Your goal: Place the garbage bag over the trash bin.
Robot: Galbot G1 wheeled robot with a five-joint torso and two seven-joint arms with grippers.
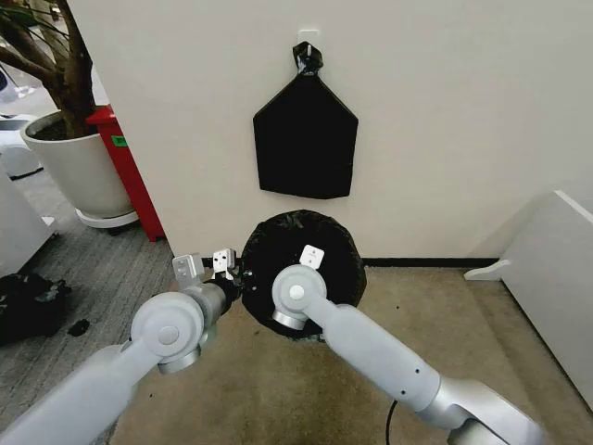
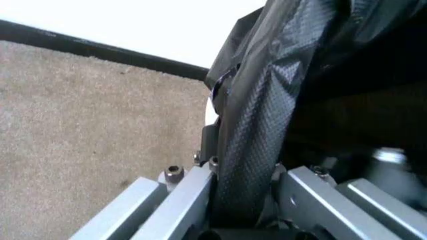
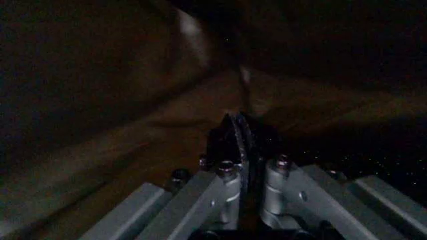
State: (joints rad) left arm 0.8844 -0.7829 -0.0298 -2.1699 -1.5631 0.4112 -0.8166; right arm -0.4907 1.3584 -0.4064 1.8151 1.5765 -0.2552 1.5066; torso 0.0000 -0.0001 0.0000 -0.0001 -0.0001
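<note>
Film is what worries me here: the garbage bag (image 1: pixel 306 232) is thin, and my left gripper (image 1: pixel 233 275) has a fold of it clamped between its jaws at the bin's left rim. If I pull outward too hard, I judge the plastic could tear or slide out of the pinch, or the light trash bin (image 2: pixel 212 107) could tip with it.

From the head camera, the bag sits as a round black mound on the carpet (image 1: pixel 278 389) just below the house-shaped black bundle (image 1: pixel 305 136) hanging on the wall; the bin beneath is covered. My right gripper (image 3: pixel 240 132) reaches down into the bag's mouth, hidden there by its own wrist.

The left wrist camera shows what the head cannot: the textured film (image 2: pixel 257 130) running straight through the jaws, with a sliver of white rim behind. The right wrist camera looks into the dark interior, its fingertips (image 3: pixel 233 131) pressed together with nothing between them.
</note>
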